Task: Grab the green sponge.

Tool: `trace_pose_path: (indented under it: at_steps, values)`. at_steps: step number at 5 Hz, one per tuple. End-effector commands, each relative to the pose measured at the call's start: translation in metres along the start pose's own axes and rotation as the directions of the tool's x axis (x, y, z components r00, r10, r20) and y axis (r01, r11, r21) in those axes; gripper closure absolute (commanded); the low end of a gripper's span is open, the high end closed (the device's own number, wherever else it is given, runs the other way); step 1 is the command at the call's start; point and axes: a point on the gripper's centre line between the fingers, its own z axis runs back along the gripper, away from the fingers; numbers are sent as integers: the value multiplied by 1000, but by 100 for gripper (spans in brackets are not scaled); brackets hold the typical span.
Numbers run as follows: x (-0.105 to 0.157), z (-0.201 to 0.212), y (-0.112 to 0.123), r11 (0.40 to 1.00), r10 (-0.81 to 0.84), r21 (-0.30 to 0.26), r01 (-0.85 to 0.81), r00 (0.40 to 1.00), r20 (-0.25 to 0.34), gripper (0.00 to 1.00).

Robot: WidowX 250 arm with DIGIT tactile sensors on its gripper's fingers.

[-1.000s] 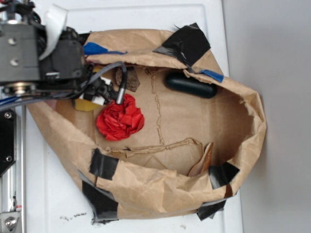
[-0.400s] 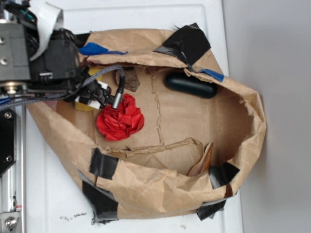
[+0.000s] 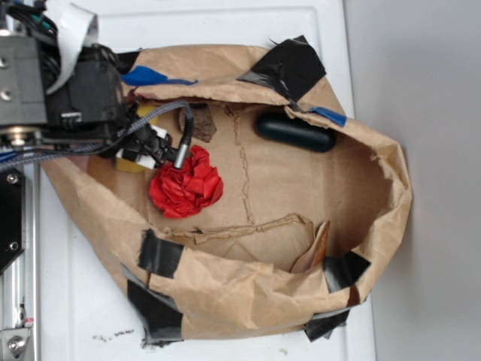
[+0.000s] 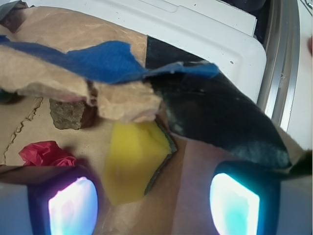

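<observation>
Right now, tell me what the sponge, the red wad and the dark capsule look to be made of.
Green sponge: soft matte yellow foam with a thin dark green scouring layer along its edge. Red wad: crumpled cloth or tissue, matte, sharply creased; cannot tell which. Dark capsule: probably smooth hard plastic, judging by its soft sheen and rounded ends.

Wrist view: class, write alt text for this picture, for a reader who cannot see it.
A yellow sponge with a dark green edge lies on brown paper, seen between the two glowing fingertips of an open gripper. A torn paper flap with blue tape and black tape overhangs the sponge, and a red wad of cloth sits at its left.
</observation>
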Motion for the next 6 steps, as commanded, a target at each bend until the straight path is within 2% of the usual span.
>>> trace_pose_path:
  at_steps: [1,6]
  values:
    - [2,2,-13,997,72,30,-73,997,34,0]
    - [-8,0,-14,993,115,26,-116,993,24,0]
